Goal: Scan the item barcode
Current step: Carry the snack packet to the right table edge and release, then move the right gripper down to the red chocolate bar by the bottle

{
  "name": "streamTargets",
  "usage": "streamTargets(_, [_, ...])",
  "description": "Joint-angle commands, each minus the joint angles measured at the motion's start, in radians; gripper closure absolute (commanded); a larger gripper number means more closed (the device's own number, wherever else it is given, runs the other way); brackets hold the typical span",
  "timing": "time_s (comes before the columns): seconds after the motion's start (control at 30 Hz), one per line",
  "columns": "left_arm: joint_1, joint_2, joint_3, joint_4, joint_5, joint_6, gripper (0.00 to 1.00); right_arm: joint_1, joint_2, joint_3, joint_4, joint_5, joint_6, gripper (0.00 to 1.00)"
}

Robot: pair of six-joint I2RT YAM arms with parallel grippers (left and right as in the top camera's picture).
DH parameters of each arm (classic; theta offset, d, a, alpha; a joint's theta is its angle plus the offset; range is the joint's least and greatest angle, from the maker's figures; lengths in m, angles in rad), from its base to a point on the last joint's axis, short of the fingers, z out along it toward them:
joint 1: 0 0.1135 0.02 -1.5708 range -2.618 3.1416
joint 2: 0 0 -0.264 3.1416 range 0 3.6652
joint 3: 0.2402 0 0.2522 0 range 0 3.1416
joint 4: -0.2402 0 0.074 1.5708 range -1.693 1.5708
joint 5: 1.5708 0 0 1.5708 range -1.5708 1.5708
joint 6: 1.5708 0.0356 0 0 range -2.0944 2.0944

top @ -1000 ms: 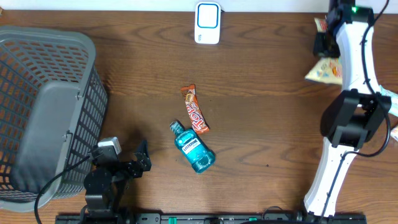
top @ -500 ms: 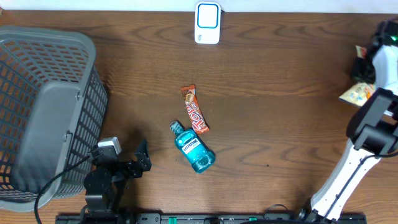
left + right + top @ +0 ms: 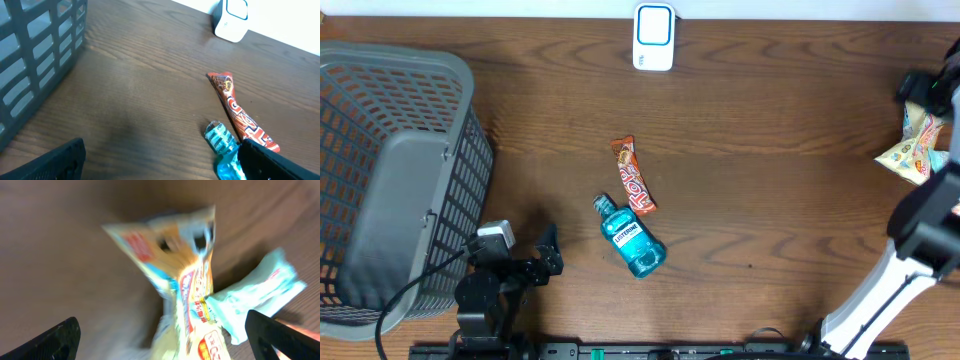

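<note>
Your right gripper (image 3: 167, 337): jaws wide, gripping nothing; the snack packet (image 3: 185, 280) lies loose under them, at the overhead's far right edge. Left gripper (image 3: 160, 160) is wide too, empty, lower left. Likely next: candy bar (image 3: 633, 177) or mouthwash bottle (image 3: 632, 238), mid-frame. Grip clear of the barcode, face it to the scanner (image 3: 653, 37) at top centre, and hold still. Right wrist shows a pale wrapper (image 3: 260, 295) beside the packet; overhead shows packet and scanner together.

Bare table (image 3: 780, 170) spans the middle right of the overhead frame, open to approach. The grey basket (image 3: 390, 170) walls off the left side. At centre, the candy bar (image 3: 633, 188) and mouthwash bottle (image 3: 632, 238) lie just beside each other. The scanner (image 3: 653, 37) stands at the top edge, and snack packets (image 3: 910, 155) crowd the right edge.
</note>
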State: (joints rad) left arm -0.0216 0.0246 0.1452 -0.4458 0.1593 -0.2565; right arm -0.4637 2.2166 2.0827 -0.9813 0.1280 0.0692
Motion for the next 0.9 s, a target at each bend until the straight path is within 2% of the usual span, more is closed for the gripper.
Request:
streamTargets(0.0, [-0.002, 0.001, -0.014, -0.016, 0.012, 0.013, 0.02, 0.079, -0.211, 0.052, 0.009, -0.103, 0.058, 0.01])
streamTargets(0.13, [-0.002, 0.001, -0.014, -0.016, 0.012, 0.013, 0.02, 0.226, -0.315, 0.052, -0.003, -0.120, 0.058, 0.01])
streamTargets(0.33, [-0.002, 0.001, -0.014, -0.016, 0.012, 0.013, 0.02, 0.476, -0.344, 0.051, -0.033, -0.119, 0.058, 0.01])
streamTargets(0.57, [-0.002, 0.001, -0.014, -0.016, 0.012, 0.013, 0.02, 0.768, -0.286, 0.044, -0.119, -0.117, 0.058, 0.01])
streamTargets(0.87, [-0.002, 0.001, -0.014, -0.016, 0.012, 0.013, 0.02, 1.006, -0.152, 0.043, -0.140, -0.052, 0.058, 0.01])
